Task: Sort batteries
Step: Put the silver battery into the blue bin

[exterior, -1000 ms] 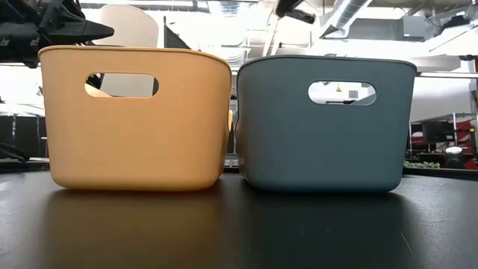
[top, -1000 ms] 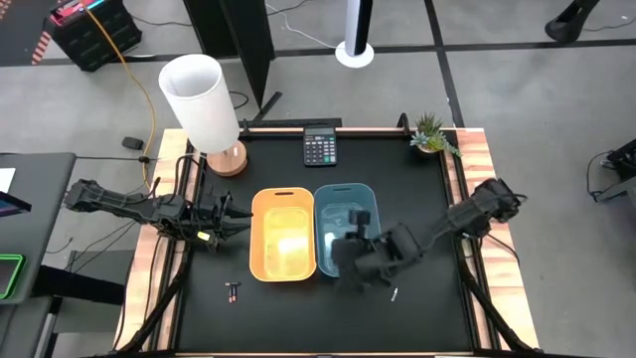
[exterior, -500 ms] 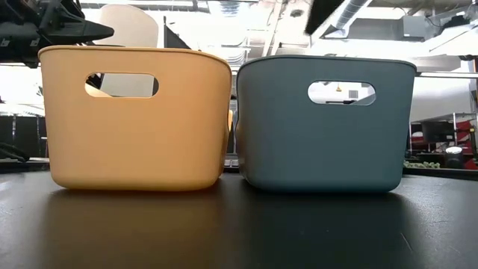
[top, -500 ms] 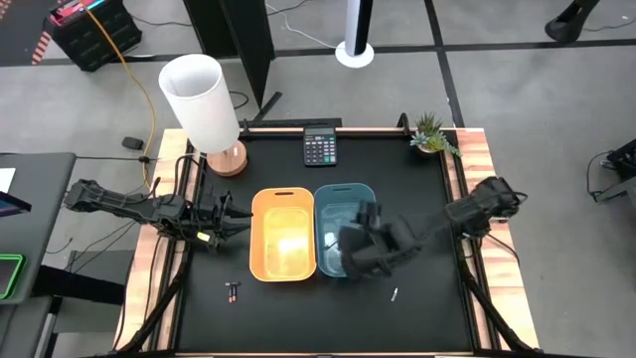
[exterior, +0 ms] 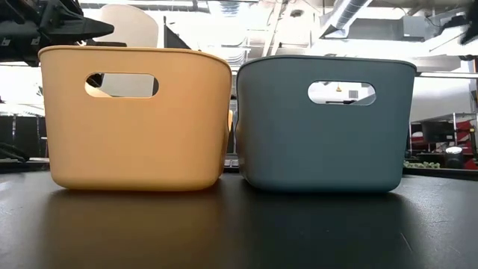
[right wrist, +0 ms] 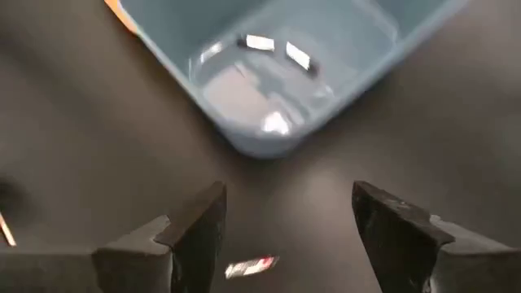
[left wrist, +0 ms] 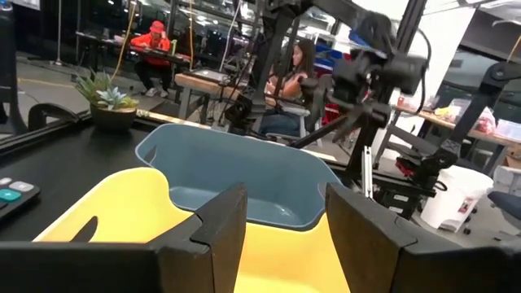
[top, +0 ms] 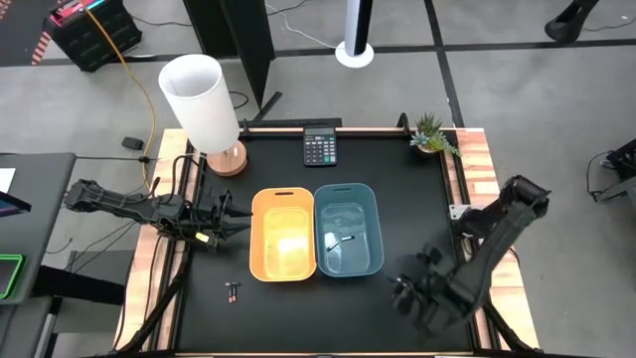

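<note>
A yellow bin and a blue bin stand side by side mid-table. Two silvery batteries lie on the blue bin's floor. Two dark batteries with reddish ends lie on the table near the front left. My left gripper hovers open just left of the yellow bin. My right gripper hangs open over the table, front right of the blue bin. Below it lies a small pale battery, which the fingers do not touch. The gripper hides that battery in the high view.
A calculator lies at the far edge. A lamp with a white shade stands at the far left corner and a small potted plant at the far right. People sit in the room beyond the table.
My right gripper has left its place above the blue bin and swung toward the table's near right corner, ending lower over the bare table. Two silvery batteries now show on the blue bin's floor where the gripper was.
</note>
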`<move>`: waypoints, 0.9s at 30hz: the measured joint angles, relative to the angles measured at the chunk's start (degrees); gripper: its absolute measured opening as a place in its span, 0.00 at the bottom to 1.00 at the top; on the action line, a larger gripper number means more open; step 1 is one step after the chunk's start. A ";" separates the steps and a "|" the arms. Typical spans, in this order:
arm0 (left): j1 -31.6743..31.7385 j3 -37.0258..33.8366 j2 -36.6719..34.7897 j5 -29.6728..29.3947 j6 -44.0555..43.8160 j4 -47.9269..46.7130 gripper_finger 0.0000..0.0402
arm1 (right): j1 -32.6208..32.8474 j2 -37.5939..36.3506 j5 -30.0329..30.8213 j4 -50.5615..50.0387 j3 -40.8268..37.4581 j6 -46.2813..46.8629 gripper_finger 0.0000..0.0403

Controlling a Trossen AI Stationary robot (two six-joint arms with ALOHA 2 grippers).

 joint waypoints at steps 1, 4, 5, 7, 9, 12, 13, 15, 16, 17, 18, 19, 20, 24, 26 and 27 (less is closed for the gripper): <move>0.00 0.00 0.00 0.00 -0.02 0.00 0.41 | 1.30 0.87 -0.66 0.24 -0.67 3.68 0.70; 0.00 0.00 -0.01 0.00 0.26 0.00 0.41 | 3.83 4.34 -3.49 0.47 -1.74 12.88 0.70; 0.00 0.00 0.01 0.00 0.41 0.00 0.41 | 4.37 5.74 -4.47 0.84 -1.74 15.34 0.70; 0.00 0.00 0.01 0.00 0.79 0.05 0.41 | 4.74 8.26 -6.58 2.24 -1.76 18.84 0.70; 0.00 0.00 0.01 0.01 1.62 0.17 0.41 | 4.45 10.25 -8.09 4.24 -1.76 21.19 0.70; 0.04 0.00 -0.01 0.00 2.78 0.35 0.41 | 3.55 13.00 -8.90 7.22 -1.76 25.47 0.70; 0.04 0.00 -0.01 -0.08 2.86 0.33 0.41 | 3.21 13.78 -9.06 8.07 -1.76 27.12 0.70; 0.04 0.00 -0.01 -0.17 2.78 0.21 0.41 | 2.32 15.01 -10.64 9.68 -1.76 29.63 0.70; 0.04 0.00 -0.01 -0.19 2.60 0.17 0.41 | 1.90 15.58 -12.12 10.34 -1.76 30.12 0.70; 0.04 0.00 0.01 -0.20 2.44 0.13 0.41 | 1.46 16.14 -13.89 10.63 -1.76 30.54 0.70; 0.04 0.00 -0.01 -0.20 2.40 0.13 0.41 | 1.01 16.64 -15.35 10.88 -1.75 30.92 0.70; 0.04 0.00 -0.01 -0.20 2.40 0.15 0.41 | 0.68 17.03 -16.02 10.82 -1.74 31.15 0.70; 0.04 0.00 0.01 -0.20 2.36 0.13 0.41 | 0.45 17.25 -16.26 10.77 -1.72 31.50 0.70; 0.04 -0.01 0.00 -0.20 2.27 0.12 0.41 | -1.01 17.58 -18.37 10.84 -1.69 32.35 0.70; 0.04 -0.01 0.01 -0.20 2.27 0.10 0.41 | -1.57 17.86 -19.04 10.90 -1.68 32.11 0.69; 0.04 0.00 -0.01 -0.20 2.30 0.11 0.41 | -1.80 18.15 -19.32 11.00 -1.68 32.08 0.68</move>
